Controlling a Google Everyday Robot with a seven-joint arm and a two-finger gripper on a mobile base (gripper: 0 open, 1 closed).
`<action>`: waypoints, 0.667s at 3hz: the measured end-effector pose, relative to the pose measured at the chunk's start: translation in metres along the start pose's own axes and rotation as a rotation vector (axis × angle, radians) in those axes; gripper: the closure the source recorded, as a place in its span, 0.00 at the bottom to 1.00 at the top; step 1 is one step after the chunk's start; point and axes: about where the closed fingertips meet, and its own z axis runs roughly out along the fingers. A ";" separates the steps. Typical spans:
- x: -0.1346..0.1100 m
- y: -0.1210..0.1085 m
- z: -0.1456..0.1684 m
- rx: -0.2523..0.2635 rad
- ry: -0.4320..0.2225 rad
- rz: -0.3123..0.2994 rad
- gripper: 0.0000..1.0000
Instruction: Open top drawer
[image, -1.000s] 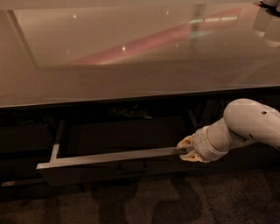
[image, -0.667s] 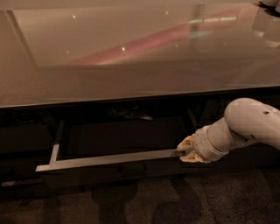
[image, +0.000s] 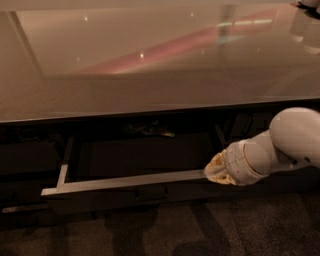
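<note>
The top drawer (image: 125, 181) stands pulled out beneath the counter (image: 150, 90), its front rim running left to right. The gripper (image: 216, 170) sits at the rim's right end; whether it grips cannot be told.

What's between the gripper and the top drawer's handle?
Nothing separate. In the camera view the gripper sits at the right end of the top drawer rim; only that pale rim and dark front reach the handle.

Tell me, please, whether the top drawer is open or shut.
Open. The top drawer is pulled out from under the countertop, its pale rim and side rail exposed. The gripper sits at the rim's right end.
</note>
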 end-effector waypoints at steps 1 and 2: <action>-0.028 -0.006 -0.046 0.075 0.005 -0.055 1.00; -0.028 -0.006 -0.046 0.075 0.005 -0.055 1.00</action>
